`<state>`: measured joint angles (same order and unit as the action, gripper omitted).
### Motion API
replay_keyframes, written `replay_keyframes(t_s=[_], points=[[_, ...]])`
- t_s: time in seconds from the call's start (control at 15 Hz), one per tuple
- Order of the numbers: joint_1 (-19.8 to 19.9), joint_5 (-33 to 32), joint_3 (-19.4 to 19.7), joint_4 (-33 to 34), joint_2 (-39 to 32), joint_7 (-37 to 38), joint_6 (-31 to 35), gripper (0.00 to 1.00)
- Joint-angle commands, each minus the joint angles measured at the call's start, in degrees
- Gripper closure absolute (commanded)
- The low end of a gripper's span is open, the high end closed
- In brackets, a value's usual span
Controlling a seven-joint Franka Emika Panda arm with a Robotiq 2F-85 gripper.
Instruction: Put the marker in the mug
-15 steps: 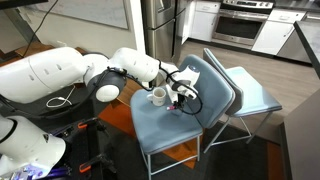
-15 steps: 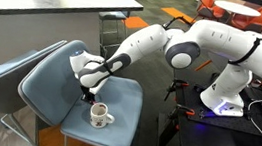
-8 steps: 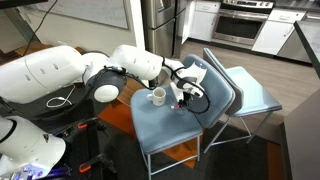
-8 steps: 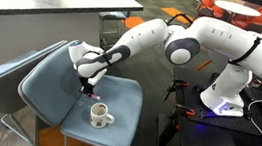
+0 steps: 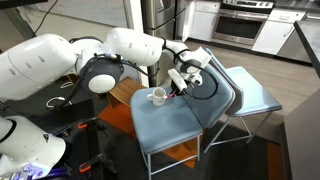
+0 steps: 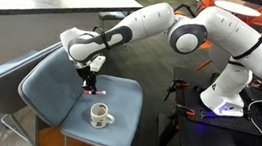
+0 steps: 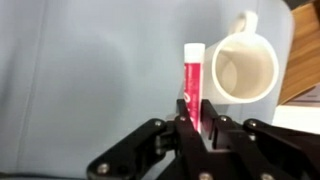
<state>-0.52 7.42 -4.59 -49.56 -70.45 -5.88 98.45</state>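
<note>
My gripper (image 7: 195, 118) is shut on the pink-red marker (image 7: 193, 75), which sticks out from between the fingers. The white mug (image 7: 245, 70) stands upright on the blue chair seat (image 7: 80, 70), just right of the marker's tip in the wrist view, with its tan inside showing. In both exterior views the gripper (image 5: 180, 86) (image 6: 91, 82) hangs above the seat, up and to the side of the mug (image 5: 158, 96) (image 6: 99, 117). The marker (image 6: 94, 93) shows as a small pink tip below the fingers.
The blue chair (image 5: 165, 125) (image 6: 53, 89) has a tall backrest (image 5: 215, 85) close behind the gripper. A second chair (image 5: 250, 90) stands beside it. A counter (image 6: 48, 7) and the robot's base with cables (image 6: 218, 99) are nearby.
The gripper has risen from just above the seat next to the mug, carrying the marker up with it. The mug has not moved.
</note>
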Motion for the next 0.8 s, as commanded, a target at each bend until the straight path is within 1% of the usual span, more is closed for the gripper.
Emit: replay_keyframes(t_s=[0.0, 0.13, 0.27, 0.47, 0.6, 0.73], points=[[-0.35, -1.58, -0.43, -4.69, 5.06, -4.81, -6.43, 0.95], [-1.61, -2.92, 0.10, -5.39, 6.20, -6.12, -7.24, 0.95], [-3.14, -4.65, 0.34, -7.01, 7.37, -7.44, -3.76, 0.95], [-4.43, -5.26, -1.04, -10.50, 9.12, -11.11, 5.02, 0.95], [-4.47, -4.13, -2.59, -14.20, 10.86, -14.70, 11.74, 0.95], [-3.64, -2.91, -4.93, -19.58, 13.35, -19.24, 18.77, 0.95]])
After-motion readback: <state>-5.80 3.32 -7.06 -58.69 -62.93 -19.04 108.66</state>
